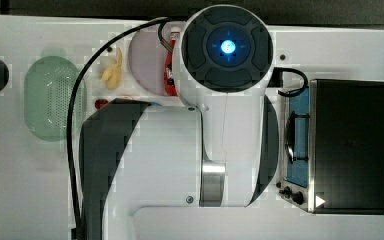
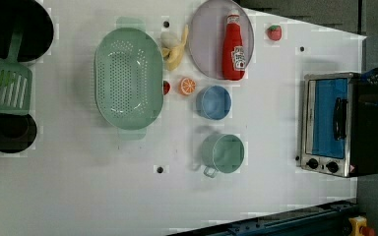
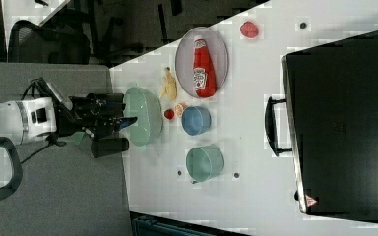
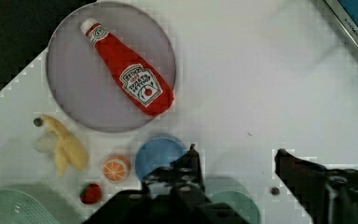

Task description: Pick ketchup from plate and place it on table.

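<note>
The ketchup (image 4: 130, 77), a slim red bottle with a whitish label, lies flat on the pale lilac-grey plate (image 4: 74, 88). In the left view the ketchup (image 2: 234, 46) rests on the plate (image 2: 206, 34) near the far edge of the white table (image 2: 256, 196). In the top view the arm covers most of the ketchup (image 1: 169, 70) and part of the plate (image 1: 144, 57). My gripper (image 4: 237, 156) hangs open well above the table with nothing between its fingers. In the right view the gripper (image 3: 128, 120) is high over the green colander's side.
Beside the plate lie a banana (image 2: 174, 49), an orange half (image 2: 187, 86), a blue bowl (image 2: 213, 102) and a strawberry (image 2: 274, 32). A green colander (image 2: 128, 78), a green cup (image 2: 222, 153) and a toaster oven (image 2: 339, 123) stand on the table. Bare tabletop spreads between plate and oven.
</note>
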Available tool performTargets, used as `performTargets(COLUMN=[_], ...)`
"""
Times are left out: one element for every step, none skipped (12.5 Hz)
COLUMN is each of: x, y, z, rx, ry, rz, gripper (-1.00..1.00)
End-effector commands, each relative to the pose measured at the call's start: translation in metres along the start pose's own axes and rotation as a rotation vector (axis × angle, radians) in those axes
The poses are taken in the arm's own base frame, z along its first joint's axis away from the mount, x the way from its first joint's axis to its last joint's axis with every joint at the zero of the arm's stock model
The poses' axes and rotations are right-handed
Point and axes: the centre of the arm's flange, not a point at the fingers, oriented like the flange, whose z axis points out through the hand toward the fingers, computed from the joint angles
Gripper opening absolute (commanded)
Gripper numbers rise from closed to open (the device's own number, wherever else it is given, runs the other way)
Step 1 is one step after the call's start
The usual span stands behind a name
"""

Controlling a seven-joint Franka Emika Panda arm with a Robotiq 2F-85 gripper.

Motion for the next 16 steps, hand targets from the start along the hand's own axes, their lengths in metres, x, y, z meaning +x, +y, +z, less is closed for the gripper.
performTargets(x=[-0.056, -0.056, -0.055, -0.052, -0.049, -0.045, -0.041, -0.036, -0.032, -0.027, -0.022, -0.017, -0.013, -0.008, -0.004, -0.001], y=[0.072, 0.071, 0.070, 0.066, 0.061, 0.054, 0.046, 0.037, 0.028, 0.018, 0.007, -0.004, -0.015, -0.025, -0.034, -0.042], z=[-0.042, -0.041, -0.039, -0.034, -0.027, -0.017, -0.005, 0.009, 0.024, 0.039, 0.055, 0.072, 0.089, 0.108, 0.127, 0.147], rx=[-0.036, -0.037, -0.038, -0.037, -0.039, -0.042, -0.048, -0.051, -0.055, -0.055, -0.047, -0.039, -0.027, -0.018, -0.008, -0.002], ry=[-0.013, -0.014, -0.016, -0.016, -0.019, -0.025, -0.032, -0.037, -0.043, -0.047, -0.043, -0.040, -0.035, -0.033, -0.031, -0.034], rz=[0.117, 0.117, 0.115, 0.111, 0.105, 0.097, 0.089, 0.080, 0.071, 0.060, 0.049, 0.039, 0.027, 0.013, -0.001, -0.021], gripper=[0.59, 0.81, 0.99, 1.00, 1.00, 1.00, 1.00, 1.00, 1.00, 1.00, 1.00, 1.00, 1.00, 1.00, 1.00, 1.00])
